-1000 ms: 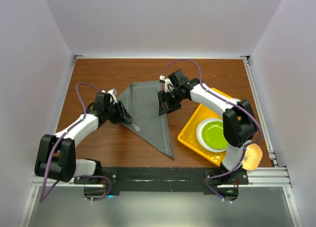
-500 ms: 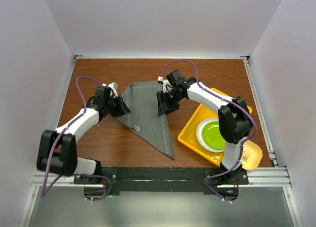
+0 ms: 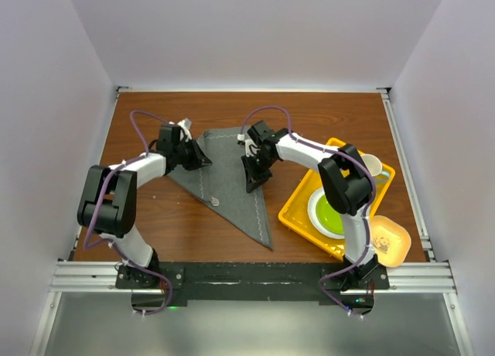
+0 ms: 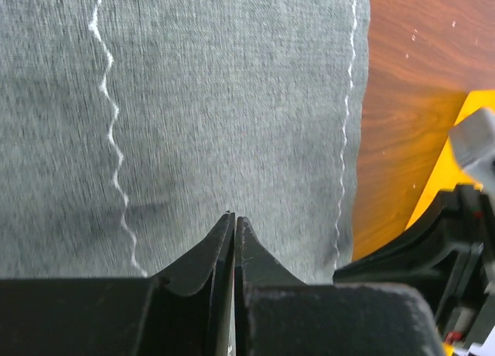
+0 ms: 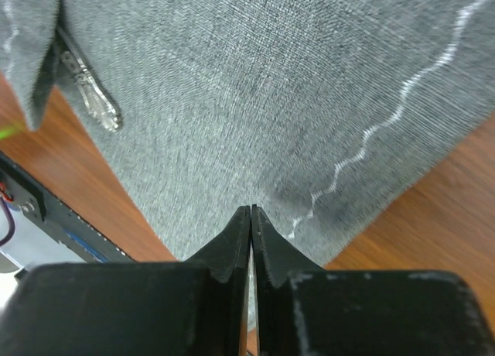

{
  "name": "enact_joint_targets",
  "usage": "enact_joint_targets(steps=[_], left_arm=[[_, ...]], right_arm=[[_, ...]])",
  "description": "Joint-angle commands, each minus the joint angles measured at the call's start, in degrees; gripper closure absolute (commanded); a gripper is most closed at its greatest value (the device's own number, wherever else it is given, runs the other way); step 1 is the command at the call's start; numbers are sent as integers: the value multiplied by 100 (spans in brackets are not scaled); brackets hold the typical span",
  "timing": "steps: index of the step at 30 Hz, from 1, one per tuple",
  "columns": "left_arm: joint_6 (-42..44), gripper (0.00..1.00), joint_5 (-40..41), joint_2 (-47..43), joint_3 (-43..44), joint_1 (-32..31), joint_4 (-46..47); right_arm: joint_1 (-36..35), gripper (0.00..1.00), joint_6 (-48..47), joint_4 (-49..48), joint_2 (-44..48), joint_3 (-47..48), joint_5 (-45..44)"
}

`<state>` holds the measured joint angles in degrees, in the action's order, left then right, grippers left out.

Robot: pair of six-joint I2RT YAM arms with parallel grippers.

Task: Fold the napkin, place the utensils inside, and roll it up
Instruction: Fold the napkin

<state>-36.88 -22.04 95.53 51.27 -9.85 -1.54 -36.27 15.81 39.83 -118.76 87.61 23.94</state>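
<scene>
Hovering over the large dark grey fabric napkin (image 3: pixel 232 189) at two spots: with the left gripper (image 3: pixel 195 156), fingers pressed together at the cloth's left corner, and with the right gripper (image 3: pixel 254 176), closed the same way over its right edge. Showing flat fabric beyond both sets of tips in the wrist views.

Lying as a folded triangle on the brown wooden table (image 3: pixel 325 116), beside the yellow plastic tray (image 3: pixel 298 217). Sheltering the slim silvery metal utensil (image 5: pixel 91 100) under a flap near the lower left edge, with the ornate handle end poking out.

Risking a shallow hold and slipping free on lifting, with so little cloth caught. Risking uneven pulling between the two arms too, skewing the fold. Possibly dragging or tipping the utensil out, it being loose and close to the open edge. Possibly catching both layers instead of one when pinching the cloth; hard to tell here.
</scene>
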Motion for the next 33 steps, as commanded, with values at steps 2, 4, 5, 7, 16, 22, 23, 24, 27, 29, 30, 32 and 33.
enact_joint_targets(steps=[2, 4, 5, 7, 16, 22, 23, 24, 27, 29, 30, 32, 33], left_arm=[[40, 93, 50, 422, 550, 26, 278], [111, 94, 86, 589, 822, 114, 225], [120, 95, 60, 625, 902, 158, 224], [103, 96, 34, 747, 1112, 307, 233], [190, 98, -388, 1723, 1606, 387, -39], [445, 98, -152, 1969, 1755, 518, -311], [471, 99, -55, 1996, 1790, 554, -355], [506, 99, -28, 2022, 1808, 597, -399], [586, 99, -19, 2102, 1843, 800, -461], [638, 99, -37, 2146, 1904, 940, -583], [726, 99, -28, 2128, 1974, 984, -628], [858, 96, -2, 2058, 2097, 985, -820], [945, 94, -10, 1979, 2263, 985, -908]], right_arm=[[-82, 99, 133, -46, -77, 291, 40], [-82, 99, 150, -20, -112, 318, 40], [-82, 99, 150, -2, -130, 335, 40], [-91, 100, 176, 7, -165, 327, 58], [-170, 100, 247, -20, -349, 353, -92], [-275, 100, 273, 24, -587, 572, -162], [-327, 100, 273, 24, -639, 651, -188], [-345, 99, 273, 33, -701, 678, -188], [-442, 99, 229, 156, -929, 923, -232], [-521, 99, 124, 358, -1113, 1239, -294], [-547, 98, 80, 454, -1158, 1362, -311], [-548, 98, 71, 692, -1185, 1696, -346], [-548, 98, 27, 797, -1167, 1941, -399]])
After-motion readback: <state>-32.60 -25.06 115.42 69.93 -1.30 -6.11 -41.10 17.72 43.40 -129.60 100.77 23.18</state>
